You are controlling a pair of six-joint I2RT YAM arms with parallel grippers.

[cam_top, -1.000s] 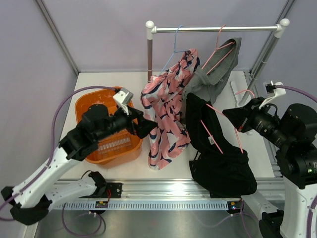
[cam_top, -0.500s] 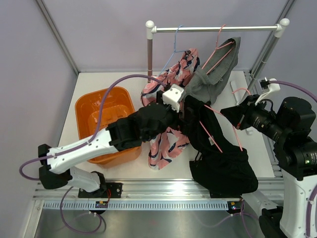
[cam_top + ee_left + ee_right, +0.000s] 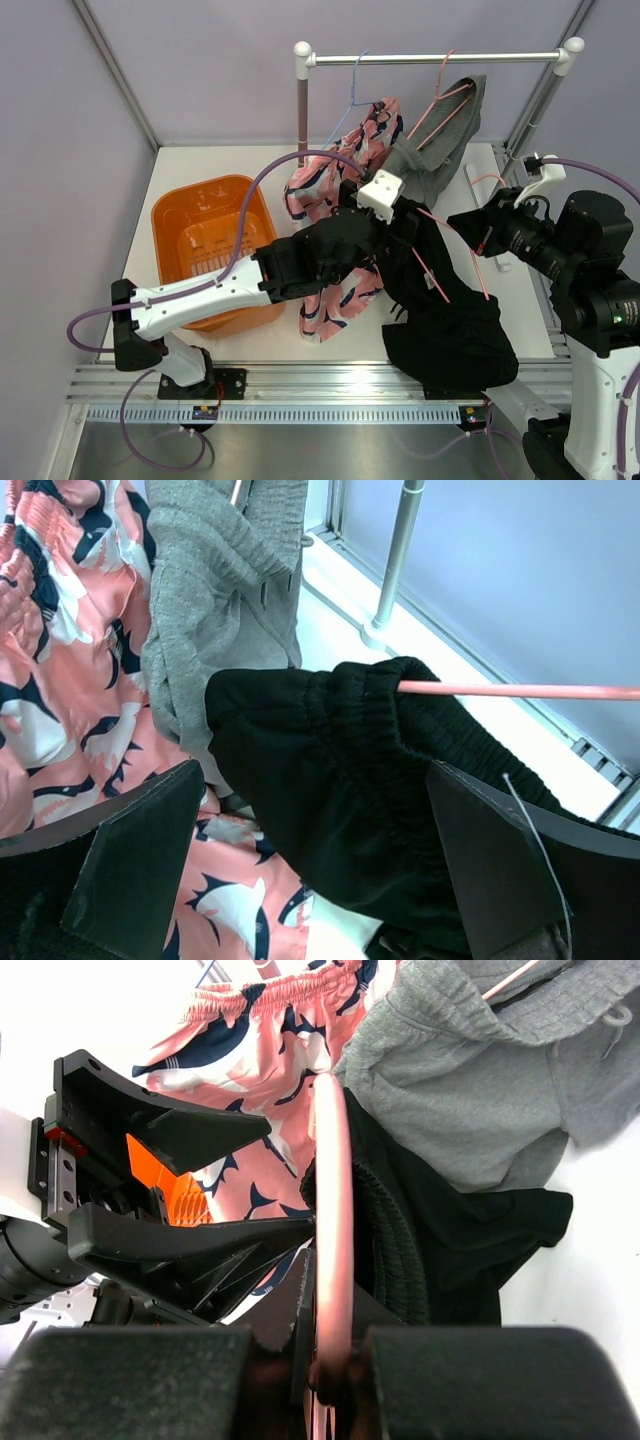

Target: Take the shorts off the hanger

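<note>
Your left gripper (image 3: 312, 775) stood wide, waistband of the black shorts (image 3: 380, 810) just ahead between its fingers | your right gripper (image 3: 330, 1365) stood clamped on the pink hanger (image 3: 332, 1210).

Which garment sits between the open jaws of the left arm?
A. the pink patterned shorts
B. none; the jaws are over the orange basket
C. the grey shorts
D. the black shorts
D: in the left wrist view the waistband of the black shorts, threaded on the hanger, fills the space between the wide-open left jaws.
</note>
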